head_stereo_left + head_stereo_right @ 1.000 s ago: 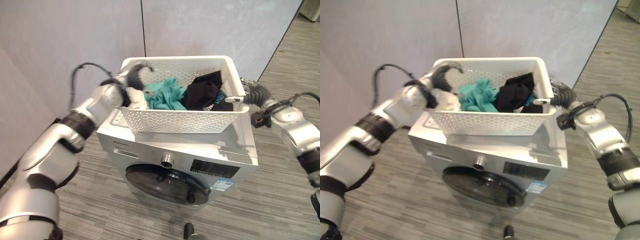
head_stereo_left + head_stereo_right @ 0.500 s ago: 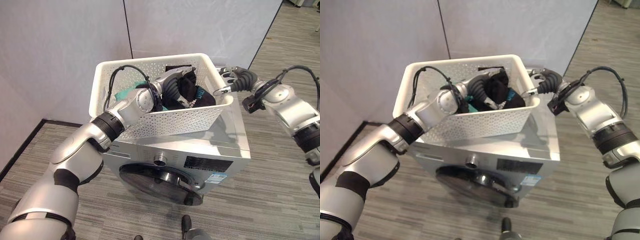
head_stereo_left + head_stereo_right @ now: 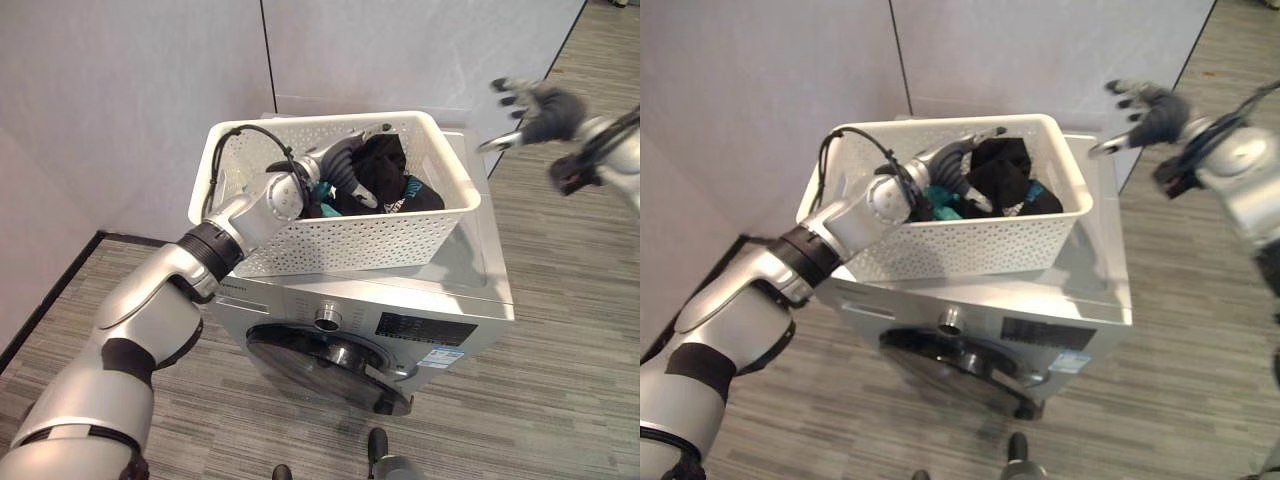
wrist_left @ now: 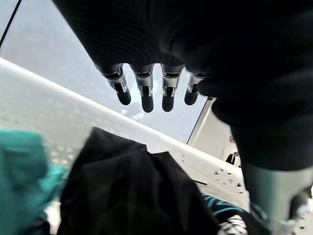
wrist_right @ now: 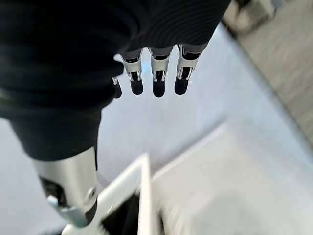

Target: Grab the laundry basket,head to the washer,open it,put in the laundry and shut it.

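— Fingers? Left hand [image 3: 345, 170] relaxed, straight, poised over black garment [image 3: 385, 172] inside the laundry basket [image 3: 300, 240] atop the washer [image 3: 440, 300].
— Right hand [image 3: 535, 105]?
— Spread, raised clear, likely leaving room

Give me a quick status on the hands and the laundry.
Left hand open inside basket, over black clothes. Right hand open, raised off to the side. Basket on washer, door ajar.

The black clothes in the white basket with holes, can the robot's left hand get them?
Probably yes. The left hand is already inside the white perforated plastic basket, open, right above the black clothes; nothing lies between them.
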Available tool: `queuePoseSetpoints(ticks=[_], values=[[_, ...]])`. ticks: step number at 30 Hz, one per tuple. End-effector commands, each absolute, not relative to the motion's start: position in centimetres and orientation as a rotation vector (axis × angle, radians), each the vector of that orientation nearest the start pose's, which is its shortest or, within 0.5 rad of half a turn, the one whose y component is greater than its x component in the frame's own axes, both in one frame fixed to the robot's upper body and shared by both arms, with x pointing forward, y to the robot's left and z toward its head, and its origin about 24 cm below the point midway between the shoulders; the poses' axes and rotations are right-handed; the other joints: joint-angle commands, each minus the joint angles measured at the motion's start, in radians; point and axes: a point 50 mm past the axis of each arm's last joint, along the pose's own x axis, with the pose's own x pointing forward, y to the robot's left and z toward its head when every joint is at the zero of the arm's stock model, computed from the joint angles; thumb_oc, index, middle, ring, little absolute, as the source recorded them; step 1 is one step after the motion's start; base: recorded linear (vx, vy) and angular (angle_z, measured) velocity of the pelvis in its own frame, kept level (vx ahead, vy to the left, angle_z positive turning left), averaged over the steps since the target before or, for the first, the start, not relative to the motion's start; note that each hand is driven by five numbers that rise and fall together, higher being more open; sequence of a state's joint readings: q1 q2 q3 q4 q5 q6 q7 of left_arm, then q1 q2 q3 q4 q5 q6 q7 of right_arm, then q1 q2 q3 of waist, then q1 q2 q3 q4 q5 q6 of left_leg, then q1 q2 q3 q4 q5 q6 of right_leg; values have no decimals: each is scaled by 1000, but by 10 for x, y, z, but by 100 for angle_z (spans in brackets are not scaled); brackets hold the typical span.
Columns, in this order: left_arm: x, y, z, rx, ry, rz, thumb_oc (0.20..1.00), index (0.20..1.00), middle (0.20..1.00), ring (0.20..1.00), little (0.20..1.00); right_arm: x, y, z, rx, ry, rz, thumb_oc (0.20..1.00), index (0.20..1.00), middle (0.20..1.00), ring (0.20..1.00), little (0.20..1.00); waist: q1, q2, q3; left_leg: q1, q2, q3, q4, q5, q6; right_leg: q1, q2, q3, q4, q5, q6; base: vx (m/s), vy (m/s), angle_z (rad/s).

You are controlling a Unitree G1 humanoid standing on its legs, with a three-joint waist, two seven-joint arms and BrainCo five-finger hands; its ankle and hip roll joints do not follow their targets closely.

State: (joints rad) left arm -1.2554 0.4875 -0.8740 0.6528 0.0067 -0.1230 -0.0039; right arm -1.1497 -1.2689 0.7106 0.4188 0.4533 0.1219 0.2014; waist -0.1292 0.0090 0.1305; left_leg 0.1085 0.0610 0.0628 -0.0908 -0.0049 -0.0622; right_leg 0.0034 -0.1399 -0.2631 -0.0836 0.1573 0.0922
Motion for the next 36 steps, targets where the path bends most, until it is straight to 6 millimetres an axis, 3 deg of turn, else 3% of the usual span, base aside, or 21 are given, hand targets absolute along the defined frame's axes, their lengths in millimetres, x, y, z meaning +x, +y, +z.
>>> queuePoseSetpoints(ticks=[1,3,5,6,10,11,12,14,15,16,20,22,25,26,27,29,33,34,36], values=[[394,76,246,1064,-549,-415,1000,1000,1000,1000,1000,321,-297,373,-965,-336,-80,1000,1000,1000,1000,1000,10,-2,-26,13,4,66,4,-56,27,5,-49,-6,198,-181,81,0,0,0],[394,88,258,995,-576,-357,1000,1000,1000,1000,1000,314,-318,378,-888,-365,-176,1000,1000,1000,1000,1000,11,-2,-36,19,4,69,4,-59,27,11,-48,-5,195,-179,84,-1,-3,-2],[394,92,262,979,-584,-341,1000,1000,1000,1000,1000,314,-323,377,-874,-362,-198,1000,1000,1000,1000,1000,14,-2,-38,21,4,70,4,-59,27,13,-48,-4,192,-178,84,-3,-4,-2],[393,105,282,911,-633,-262,1000,1000,1000,1000,1000,314,-330,376,-842,-360,-230,1000,1000,1000,1000,1000,21,0,-44,24,3,69,4,-60,28,17,-48,-1,188,-178,83,-17,-30,-3],[389,137,331,815,-742,-63,1000,1000,1000,1000,1000,317,-337,369,-792,-341,-255,1000,1000,1000,1000,1000,30,4,-57,31,5,68,4,-61,24,30,-46,-3,181,-182,83,-19,-33,-5],[389,137,331,815,-743,-63,1000,1000,1000,1000,1000,317,-337,370,-792,-342,-255,1000,1000,1000,1000,1000,30,3,-58,28,4,68,4,-58,24,28,-46,-3,178,-178,82,0,0,0],[386,146,344,808,-768,-18,1000,1000,1000,1000,1000,318,-337,367,-794,-332,-249,1000,1000,1000,1000,1000,32,6,-61,27,4,68,4,-57,23,29,-45,-2,176,-179,82,0,0,0],[371,167,377,780,-866,89,1000,1000,1000,1000,1000,320,-338,350,-807,-285,-220,1000,1000,1000,1000,1000,36,16,-71,31,5,68,4,-58,21,34,-43,-3,169,-182,80,-17,-36,3],[371,167,377,781,-866,88,1000,1000,1000,1000,1000,320,-339,349,-805,-285,-220,1000,1000,1000,1000,1000,37,14,-72,30,5,67,4,-58,21,34,-43,-3,169,-182,80,-2,-58,0],[355,183,400,758,-945,163,1000,1000,1000,1000,1000,319,-338,335,-809,-260,-184,1000,1000,1000,1000,1000,42,24,-78,37,7,66,4,-61,20,45,-42,-4,165,-189,80,-5,-51,1],[334,210,428,838,-996,299,1000,1000,1000,1000,1000,308,-344,304,-798,-214,-162,1000,1000,1000,1000,1000,57,32,-91,26,8,57,4,-53,15,52,-39,-15,149,-185,76,-12,-56,4],[332,230,422,862,-936,320,1000,1000,1000,1000,1000,296,-347,294,-792,-218,-157,1000,1000,1000,1000,1000,67,33,-94,21,8,47,4,-48,13,55,-38,-23,145,-186,74,-25,-51,9],[329,260,397,945,-844,369,1000,1000,1000,1000,1000,276,-353,271,-845,-174,-152,1000,1000,1000,1000,1000,78,26,-90,20,11,35,4,-53,11,66,-35,-36,139,-197,70,-12,-63,22],[326,286,367,979,-744,406,1000,1000,1000,1000,1000,258,-358,254,-838,-153,-155,1000,1000,1000,1000,1000,86,19,-89,17,13,26,4,-54,10,72,-32,-42,130,-200,66,-17,-56,27],[326,285,365,975,-743,402,1000,1000,1000,1000,1000,255,-359,254,-843,-150,-158,1000,1000,1000,1000,1000,89,22,-92,14,12,25,4,-50,11,71,-32,-43,128,-196,66,-5,-50,33],[317,318,326,978,-624,458,1000,1000,1000,1000,1000,240,-362,233,-788,-135,-155,1000,1000,1000,1000,1000,104,16,-90,13,13,22,4,-53,11,75,-30,-45,116,-197,62,-5,-29,16],[275,370,253,882,-441,557,1000,1000,1000,1000,1000,218,-362,193,-708,-66,-131,1000,1000,1000,1000,1000,135,8,-87,15,19,21,4,-65,12,79,-22,-42,96,-198,58,17,-30,-9],[271,372,251,879,-434,561,1000,1000,1000,1000,1000,218,-361,194,-713,-66,-124,1000,1000,1000,1000,1000,129,12,-91,12,17,22,4,-60,13,77,-23,-42,93,-193,57,26,-22,-6],[234,394,217,840,-356,618,1000,1000,1000,1000,1000,198,-361,169,-619,-17,-110,1000,1000,1000,1000,1000,142,1,-88,7,21,21,4,-62,11,79,-20,-39,79,-190,54,19,-34,5]])
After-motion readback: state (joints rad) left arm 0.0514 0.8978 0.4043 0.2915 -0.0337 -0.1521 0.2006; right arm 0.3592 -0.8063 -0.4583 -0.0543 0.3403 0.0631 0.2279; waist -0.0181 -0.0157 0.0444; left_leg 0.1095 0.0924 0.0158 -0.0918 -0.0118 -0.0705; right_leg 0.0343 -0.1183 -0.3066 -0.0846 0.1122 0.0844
